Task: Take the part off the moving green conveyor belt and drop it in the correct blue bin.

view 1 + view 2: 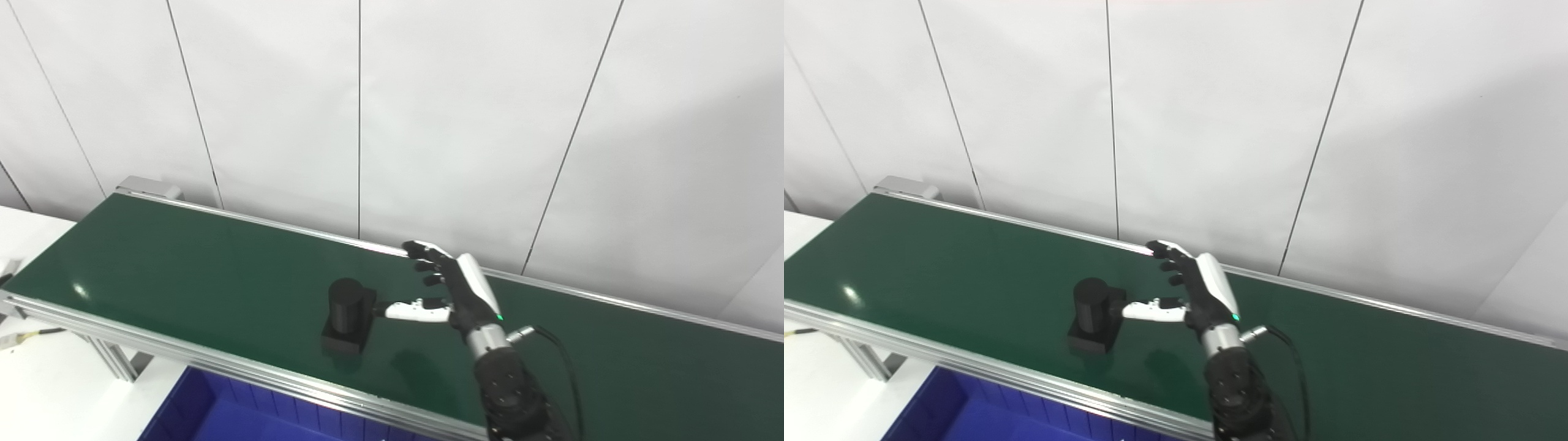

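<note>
As right hand (450, 294) hovers spread, empty, thumb w/ tip near part (348, 313): black, rigid, prob. light; grip upright cylinder, not base. Belt (184, 263) moving. Left hand unseen.

The dark green conveyor belt (184, 263) looks smooth and faintly glossy, edged with brushed silver metal rails (245, 365). The black cylindrical part (349, 315) appears matt, while the blue plastic bin (202, 410) looks smooth.

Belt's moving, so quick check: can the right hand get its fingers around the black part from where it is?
Probably yes. The right hand is open beside the black part, thumb at its side, with nothing between them on the green belt.
</note>
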`<state>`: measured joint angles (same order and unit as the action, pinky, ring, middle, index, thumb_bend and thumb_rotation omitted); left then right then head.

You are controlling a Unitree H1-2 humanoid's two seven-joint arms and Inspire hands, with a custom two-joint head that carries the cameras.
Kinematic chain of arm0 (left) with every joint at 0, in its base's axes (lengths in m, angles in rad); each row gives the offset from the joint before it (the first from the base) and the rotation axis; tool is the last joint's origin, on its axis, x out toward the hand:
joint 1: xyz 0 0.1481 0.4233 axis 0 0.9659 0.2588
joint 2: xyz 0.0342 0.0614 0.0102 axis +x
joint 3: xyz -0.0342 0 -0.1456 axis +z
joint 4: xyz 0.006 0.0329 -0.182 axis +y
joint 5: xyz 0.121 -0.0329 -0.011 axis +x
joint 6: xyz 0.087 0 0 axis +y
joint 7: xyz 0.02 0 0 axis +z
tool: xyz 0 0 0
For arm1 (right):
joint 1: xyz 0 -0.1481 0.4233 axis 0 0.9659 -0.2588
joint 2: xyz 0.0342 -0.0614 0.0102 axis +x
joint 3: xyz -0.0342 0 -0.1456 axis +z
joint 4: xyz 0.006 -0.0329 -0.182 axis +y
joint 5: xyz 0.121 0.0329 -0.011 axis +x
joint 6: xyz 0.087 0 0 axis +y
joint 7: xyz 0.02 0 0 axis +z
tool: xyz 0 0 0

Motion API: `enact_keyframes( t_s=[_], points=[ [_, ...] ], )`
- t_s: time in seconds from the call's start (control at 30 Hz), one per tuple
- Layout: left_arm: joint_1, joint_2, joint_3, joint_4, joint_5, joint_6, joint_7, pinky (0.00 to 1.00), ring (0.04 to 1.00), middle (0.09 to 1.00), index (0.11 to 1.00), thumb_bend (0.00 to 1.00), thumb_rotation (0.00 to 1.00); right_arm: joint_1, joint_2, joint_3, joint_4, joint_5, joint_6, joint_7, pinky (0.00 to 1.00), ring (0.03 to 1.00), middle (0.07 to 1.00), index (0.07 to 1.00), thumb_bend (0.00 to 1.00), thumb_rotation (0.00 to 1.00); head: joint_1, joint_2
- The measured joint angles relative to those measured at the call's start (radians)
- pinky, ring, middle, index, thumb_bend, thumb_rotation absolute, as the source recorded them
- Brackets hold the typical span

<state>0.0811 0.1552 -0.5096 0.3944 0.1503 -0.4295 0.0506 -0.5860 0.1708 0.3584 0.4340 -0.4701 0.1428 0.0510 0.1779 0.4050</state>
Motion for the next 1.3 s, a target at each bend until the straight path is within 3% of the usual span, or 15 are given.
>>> enact_keyframes(
  t_s=[0.2,0.33,0.7,0.83,0.9,0.93,1.1,1.23,1.3],
  points=[
    [0.000,-0.003,-0.006,0.000,0.000,0.000,-0.004,0.69,0.747,0.775,0.740,0.92,0.27,-0.042,0.021,0.005,0.119,0.010,-0.005,-0.023,0.70,0.793,0.838,0.824,0.83,0.31,0.008,0.005],
    [0.000,-0.006,-0.007,0.001,-0.014,0.000,-0.014,0.69,0.758,0.794,0.758,0.91,0.22,-0.068,0.031,0.008,0.211,0.014,-0.008,-0.039,0.74,0.816,0.838,0.827,0.82,0.31,0.011,0.006],
    [0.002,-0.013,0.000,0.003,-0.014,0.000,-0.024,0.66,0.782,0.821,0.783,0.95,0.17,-0.154,0.059,0.057,0.387,0.008,-0.049,-0.086,0.73,0.831,0.854,0.835,0.83,0.31,0.023,0.017],
    [0.006,-0.024,0.007,0.003,-0.002,0.000,-0.024,0.65,0.739,0.757,0.721,0.95,0.18,-0.169,0.066,0.071,0.448,-0.002,-0.084,-0.110,0.74,0.837,0.855,0.833,0.84,0.31,0.026,0.021],
    [0.006,-0.024,0.008,0.003,0.000,0.000,-0.024,0.66,0.753,0.773,0.715,0.94,0.18,-0.181,0.067,0.079,0.472,-0.009,-0.090,-0.121,0.77,0.849,0.862,0.839,0.84,0.31,0.029,0.023],
    [0.006,-0.024,0.009,0.003,-0.001,0.000,-0.026,0.63,0.746,0.796,0.755,0.93,0.18,-0.186,0.070,0.083,0.484,-0.013,-0.092,-0.131,0.79,0.864,0.874,0.850,0.82,0.30,0.032,0.026],
    [0.012,-0.028,0.017,0.003,-0.009,0.000,-0.034,0.64,0.759,0.825,0.786,0.93,0.18,-0.201,0.087,0.115,0.547,-0.036,-0.122,-0.171,0.80,0.865,0.882,0.846,0.81,0.25,0.035,0.035],
    [0.018,-0.032,0.022,0.002,-0.009,0.000,-0.035,0.60,0.717,0.790,0.776,0.92,0.18,-0.205,0.089,0.131,0.577,-0.057,-0.136,-0.215,0.80,0.866,0.877,0.840,0.77,0.15,0.035,0.041],
    [0.018,-0.032,0.024,0.001,-0.008,0.000,-0.034,0.61,0.720,0.786,0.766,0.92,0.17,-0.206,0.089,0.134,0.590,-0.059,-0.147,-0.234,0.75,0.836,0.862,0.819,0.72,0.04,0.035,0.043]
  ],
)
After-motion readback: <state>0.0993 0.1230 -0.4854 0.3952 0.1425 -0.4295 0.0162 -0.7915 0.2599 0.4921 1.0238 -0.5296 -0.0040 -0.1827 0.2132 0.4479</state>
